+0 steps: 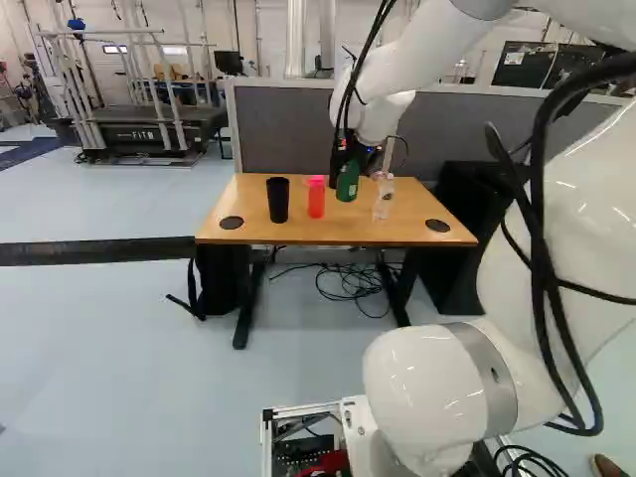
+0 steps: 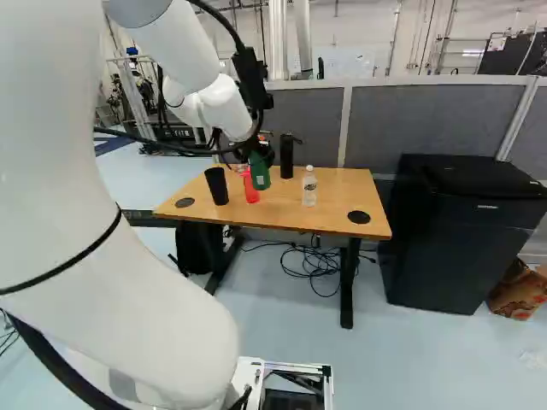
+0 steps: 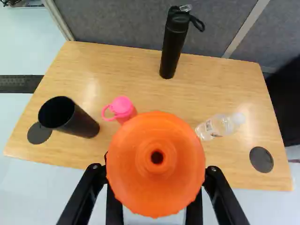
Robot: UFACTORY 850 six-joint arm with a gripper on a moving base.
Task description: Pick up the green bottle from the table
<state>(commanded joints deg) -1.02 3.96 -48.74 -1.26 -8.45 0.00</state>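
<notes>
Two fingers of my gripper [image 3: 156, 185] stood parted by the width of the green bottle [image 1: 348, 182], clamped between them as far as I could judge; its orange cap [image 3: 156, 173] hid the contact. The cap faced the wrist, presumably so the base hung free below the fingertips, above the table [image 3: 126, 89]. The pink bottle [image 3: 123, 108] stood just ahead of the fingers, so I wanted height before any sideways move.

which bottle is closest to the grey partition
The tall black bottle with a looped lid, near the far edge of the table. The green bottle, pink-lidded red bottle and clear plastic bottle are farther from the partition.
</notes>
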